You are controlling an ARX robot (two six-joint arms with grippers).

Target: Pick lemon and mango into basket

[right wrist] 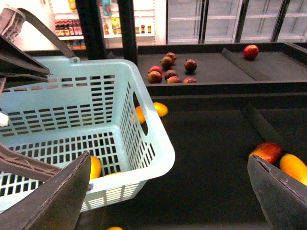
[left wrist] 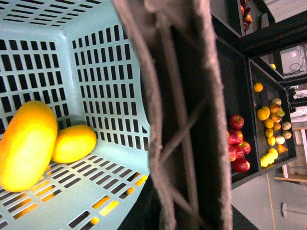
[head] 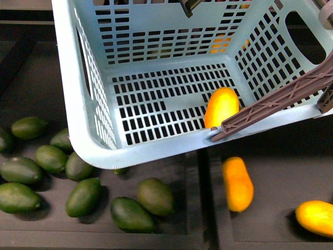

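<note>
Yellow-orange mango [left wrist: 26, 143] lies smooth beside a lemon [left wrist: 74, 143] in the basket [head: 73, 104], left of the spread right claw [right wrist: 168, 191]; left claw unseen.

Setting: dark produce display bins in a shop.

Front view: black bin floor [head: 291, 172] split by a raised divider [head: 204, 198]. Right wrist view: a black upright post [right wrist: 127, 28] at upper left, a brightly lit shelf of bottles [right wrist: 67, 28] behind it, glass-door refrigerator cases [right wrist: 225, 20] across the top, evenly lit. Left wrist view: tiered black shelving [left wrist: 240, 96] at right; pale floor [left wrist: 288, 201] at lower right.
</note>
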